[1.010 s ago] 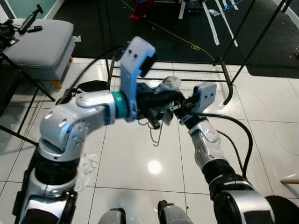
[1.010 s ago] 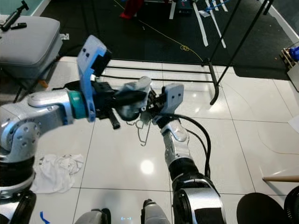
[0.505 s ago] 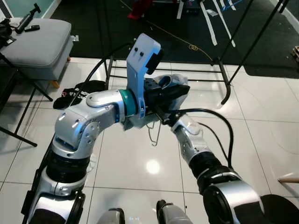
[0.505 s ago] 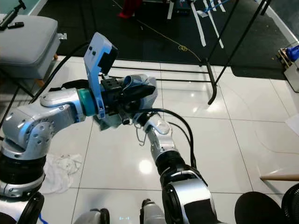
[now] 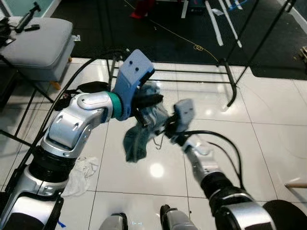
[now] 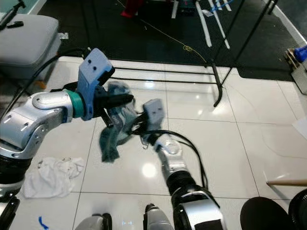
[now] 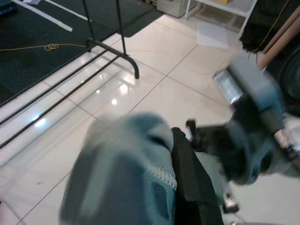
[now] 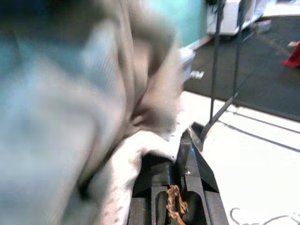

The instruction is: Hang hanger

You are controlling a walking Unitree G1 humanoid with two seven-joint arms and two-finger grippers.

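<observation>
Blue-grey garment (image 5: 139, 136) now hanging loose from left fingers (image 5: 146, 101); right arm (image 5: 201, 160) lowered.

Looked like a home room used for laundry and testing: glossy white floor tiles (image 5: 268, 143) beside a dark carpet (image 5: 168, 33), a black clothes rack (image 5: 230, 81), a grey cushioned stool (image 5: 38, 43), a crumpled white cloth (image 6: 50, 177) on the floor, a yellow cord (image 5: 199, 48) trailing across.
</observation>
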